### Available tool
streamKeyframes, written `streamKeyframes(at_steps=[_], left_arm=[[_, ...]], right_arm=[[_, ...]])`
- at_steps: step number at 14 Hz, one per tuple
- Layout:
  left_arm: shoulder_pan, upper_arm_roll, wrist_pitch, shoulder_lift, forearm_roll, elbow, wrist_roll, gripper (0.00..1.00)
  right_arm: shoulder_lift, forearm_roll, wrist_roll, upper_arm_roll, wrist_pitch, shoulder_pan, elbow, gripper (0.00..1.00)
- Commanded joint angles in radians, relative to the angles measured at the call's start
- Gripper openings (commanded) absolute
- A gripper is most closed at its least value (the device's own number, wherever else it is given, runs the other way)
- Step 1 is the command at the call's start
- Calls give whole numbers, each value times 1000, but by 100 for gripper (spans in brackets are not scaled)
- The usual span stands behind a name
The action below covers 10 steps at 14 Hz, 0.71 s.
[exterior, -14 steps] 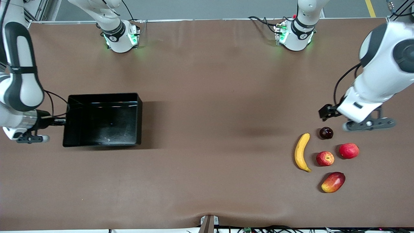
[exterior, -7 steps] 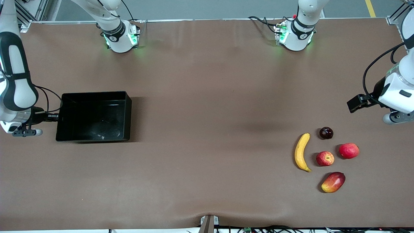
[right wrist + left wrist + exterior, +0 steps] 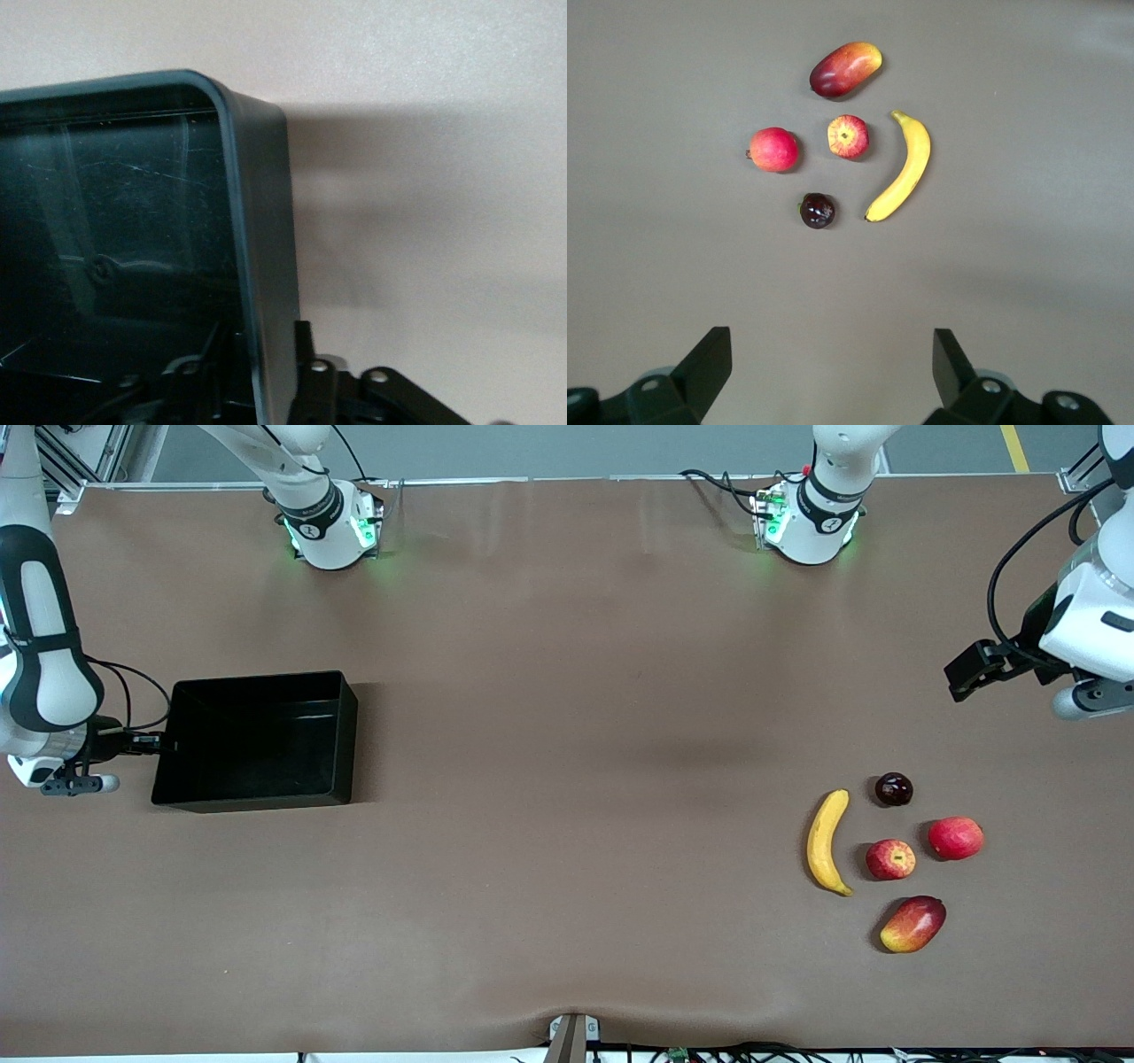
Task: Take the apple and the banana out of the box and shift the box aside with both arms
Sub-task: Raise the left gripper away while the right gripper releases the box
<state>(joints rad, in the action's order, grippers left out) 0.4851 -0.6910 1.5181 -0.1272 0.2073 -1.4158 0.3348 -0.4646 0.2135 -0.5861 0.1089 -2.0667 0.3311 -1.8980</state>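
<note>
Black box (image 3: 257, 740) | right gripper (image 3: 164, 746) astride its wall, grip unclear; left gripper (image 3: 833, 372) spread above table

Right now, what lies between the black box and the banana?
Nothing: in the front view only bare brown table separates the box from the banana.

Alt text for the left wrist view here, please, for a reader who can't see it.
Five fruits lie clustered on a brown table: a yellow banana, a small red apple beside it, a larger all-red fruit, a red-and-yellow mango and a small dark round fruit. The left gripper hangs open above bare table, touching none of them.
</note>
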Motion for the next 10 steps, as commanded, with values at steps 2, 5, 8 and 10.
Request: streamKeyframes(at_steps=[2, 5, 8, 10], left_arm=[[-261, 344, -10, 78, -83, -50, -80, 100], [-431, 563, 17, 127, -147, -104, -152, 100], [-488, 630, 36, 178, -152, -162, -188, 100], [-481, 617, 40, 193, -160, -172, -186, 100]], right_arm=[[-3, 15, -20, -35, 182, -10, 179, 100], [-5, 4, -84, -46, 256, -82, 363, 100], [-6, 10, -83, -48, 257, -124, 471, 100], [-6, -2, -72, -43, 260, -187, 552, 100]])
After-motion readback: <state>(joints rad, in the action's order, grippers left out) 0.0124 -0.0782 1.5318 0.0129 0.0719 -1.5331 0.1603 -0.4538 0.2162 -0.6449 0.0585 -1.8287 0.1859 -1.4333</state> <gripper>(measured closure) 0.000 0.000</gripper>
